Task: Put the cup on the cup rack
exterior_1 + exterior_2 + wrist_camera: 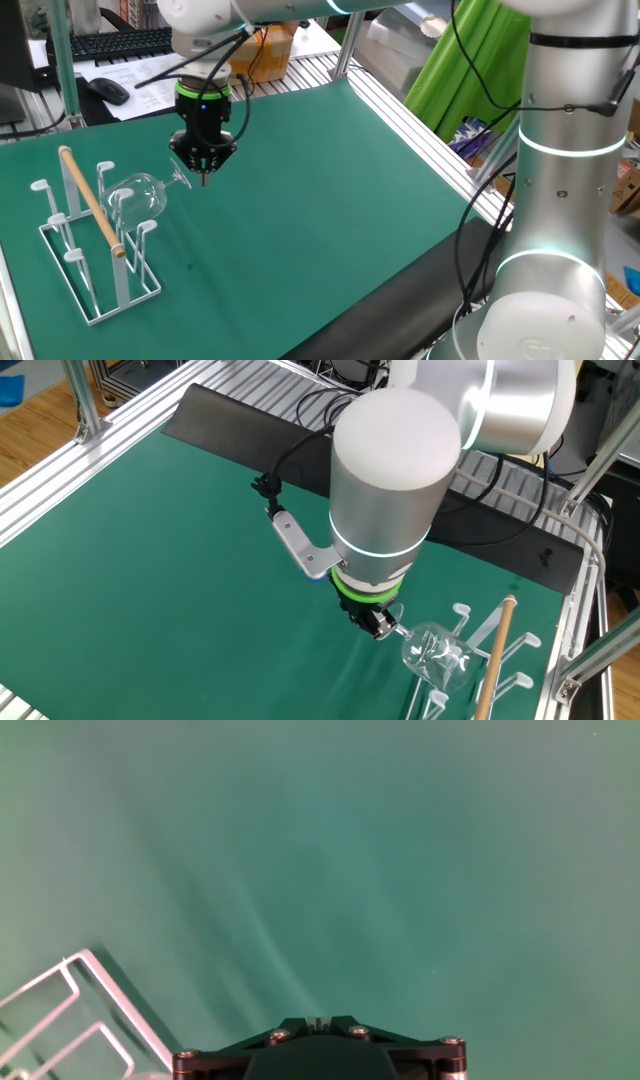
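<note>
**Glass lying sideways at the rack**

The gripper (pixel 204 170) is shut on nothing beside the foot of the cup (pixel 138 193), which lies tipped sideways among the pegs of the cup rack (pixel 92 290). The step looks like adjusting; next, push the foot with the shut fingers to slide the cup further into the rack.

I see a big green mat (pixel 330 200) that covers the table. Along its far edge runs a shiny metal rail (pixel 420 130) with ridges. Past the mat lies a black keyboard (pixel 120 43), and a black mouse (pixel 108 90) sits near it on white papers (pixel 150 75). A brown cardboard box (pixel 270 50) stands close by. Something bright green (pixel 470 60) hangs behind the rail.
</note>
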